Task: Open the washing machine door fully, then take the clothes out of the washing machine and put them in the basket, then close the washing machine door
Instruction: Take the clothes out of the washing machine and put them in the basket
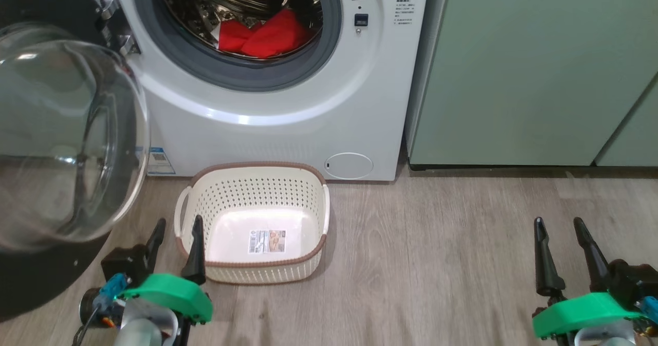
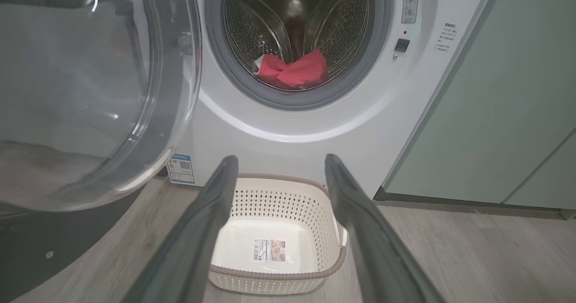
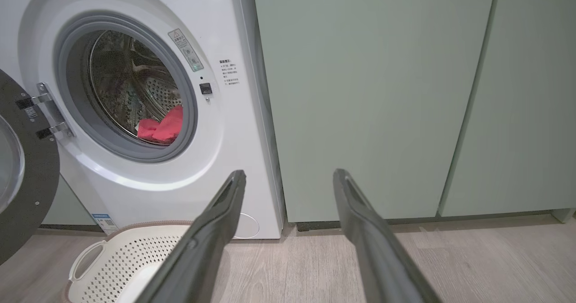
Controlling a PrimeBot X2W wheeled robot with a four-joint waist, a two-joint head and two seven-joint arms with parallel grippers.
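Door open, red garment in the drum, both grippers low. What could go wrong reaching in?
The washing machine door hangs beside the left gripper; raising that arm might knock it. The clothes lie behind the grey seal, a snag risk. The basket stands just below; a low swing might shove it.

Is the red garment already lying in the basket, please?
No, the clothes lie inside the washing machine drum, while the basket holds nothing but the paper label on its bottom.

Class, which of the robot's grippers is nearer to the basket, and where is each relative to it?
Left. The left gripper sits at the basket's near left corner; the right gripper is far off to its right, over the floor.
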